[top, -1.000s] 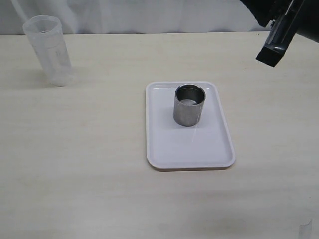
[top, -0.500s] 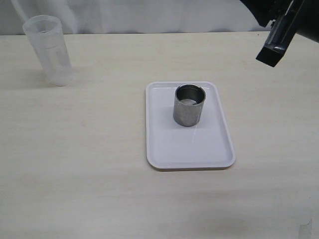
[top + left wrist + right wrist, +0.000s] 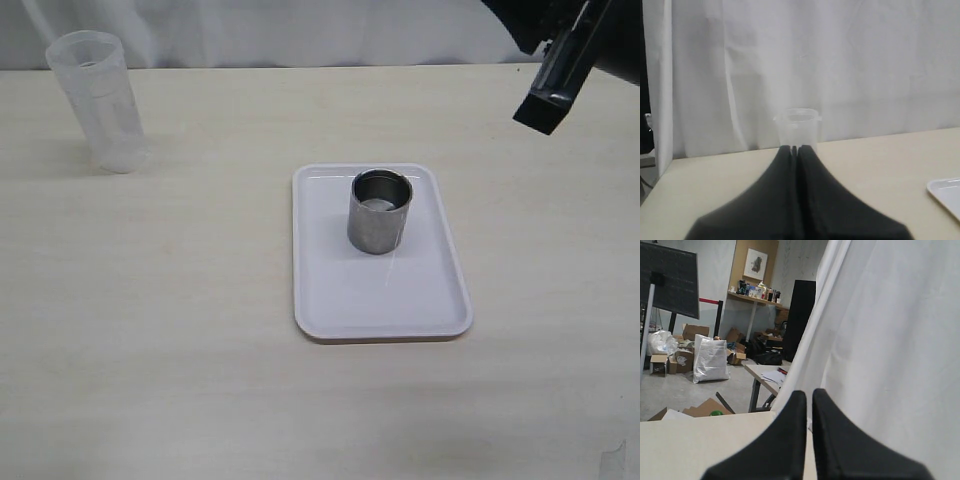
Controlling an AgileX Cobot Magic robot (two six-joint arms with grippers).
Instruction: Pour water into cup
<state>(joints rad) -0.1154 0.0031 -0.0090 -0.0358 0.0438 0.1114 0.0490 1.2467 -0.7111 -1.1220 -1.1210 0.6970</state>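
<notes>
The short steel cup point(image 3: 379, 212) stands upright on the far half of a white tray point(image 3: 340, 300) in the middle of the table. A pale patch shows at its bottom; I cannot tell if it is water. A translucent plastic beaker point(image 3: 97, 100) stands at the far left; it also shows in the left wrist view point(image 3: 797, 127), straight beyond my left gripper point(image 3: 794, 148), which is shut and empty. My left gripper is out of the exterior view. My right gripper point(image 3: 543, 108) hangs high at the far right, apart from the cup; in its wrist view point(image 3: 809, 392) its fingers are shut on nothing.
A white curtain point(image 3: 300, 30) runs along the table's far edge. The tray's corner point(image 3: 946, 192) shows in the left wrist view. Past the curtain's edge the right wrist view shows a room with boxes and a bag point(image 3: 710, 359).
</notes>
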